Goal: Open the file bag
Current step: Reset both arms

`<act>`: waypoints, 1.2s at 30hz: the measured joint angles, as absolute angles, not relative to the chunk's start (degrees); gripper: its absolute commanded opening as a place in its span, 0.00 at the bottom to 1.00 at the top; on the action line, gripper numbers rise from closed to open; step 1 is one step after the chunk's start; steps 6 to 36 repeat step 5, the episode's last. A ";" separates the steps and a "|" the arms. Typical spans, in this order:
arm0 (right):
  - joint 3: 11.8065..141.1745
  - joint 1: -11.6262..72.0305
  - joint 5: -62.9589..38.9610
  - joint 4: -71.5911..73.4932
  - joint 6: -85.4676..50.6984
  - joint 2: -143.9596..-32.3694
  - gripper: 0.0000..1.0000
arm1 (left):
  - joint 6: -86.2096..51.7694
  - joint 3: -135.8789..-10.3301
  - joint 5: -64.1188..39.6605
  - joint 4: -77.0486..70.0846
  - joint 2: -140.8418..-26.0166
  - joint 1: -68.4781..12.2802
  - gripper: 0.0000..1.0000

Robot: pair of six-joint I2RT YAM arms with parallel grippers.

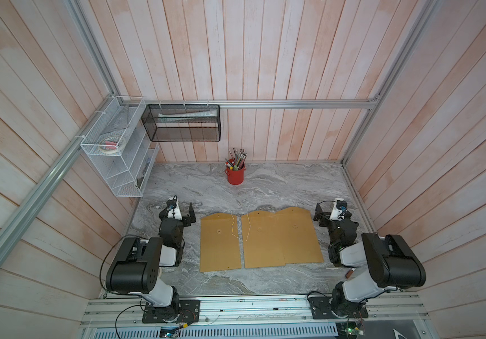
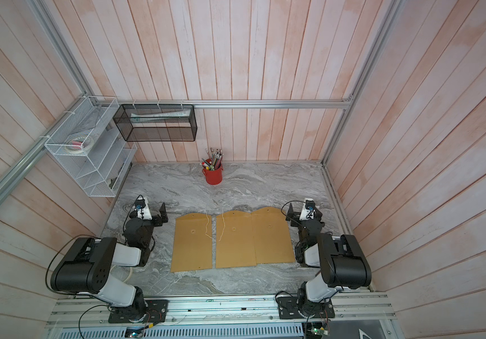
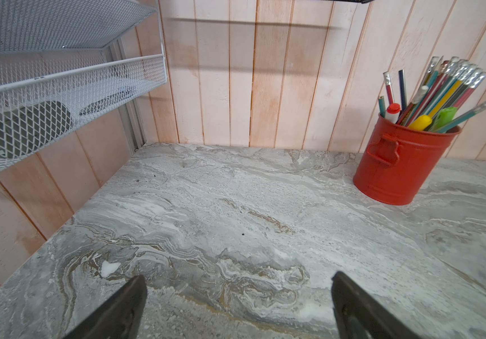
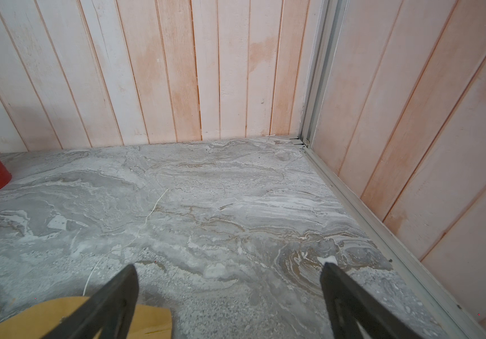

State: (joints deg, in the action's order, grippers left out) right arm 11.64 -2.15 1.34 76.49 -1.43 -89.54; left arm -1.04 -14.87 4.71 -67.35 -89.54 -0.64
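Three brown file bags lie flat side by side mid-table: the left file bag (image 1: 219, 243) (image 2: 193, 243), the middle one (image 1: 262, 240) (image 2: 234, 240) and the right one (image 1: 297, 234) (image 2: 271, 234), which partly overlaps the middle one. Their rounded flap ends point to the back wall. Loose white strings (image 1: 233, 227) trail over the left and middle bags. My left gripper (image 1: 190, 214) (image 3: 237, 278) hangs open left of the bags, over bare marble. To the right of the bags my right gripper (image 1: 319, 215) (image 4: 228, 268) is open, with the right bag's flap corner (image 4: 153, 317) beside one finger and its string (image 4: 147, 217) ahead.
A red pencil cup (image 1: 235, 174) (image 3: 397, 164) stands at the back centre. A white wire rack (image 1: 112, 146) hangs on the left wall and a black mesh basket (image 1: 183, 123) on the back wall. A small brown object (image 1: 349, 273) lies by the right arm's base.
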 measured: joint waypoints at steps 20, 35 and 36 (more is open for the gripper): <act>11.64 -2.15 1.34 76.49 -1.43 -89.54 0.98 | -1.02 -14.87 4.71 -67.35 -89.54 -0.64 1.00; 11.64 -2.15 1.34 76.49 -1.43 -89.54 0.98 | -1.02 -14.87 4.71 -67.35 -89.54 -0.64 1.00; 11.64 -2.15 1.34 76.49 -1.43 -89.54 0.98 | -1.02 -14.87 4.71 -67.35 -89.54 -0.64 1.00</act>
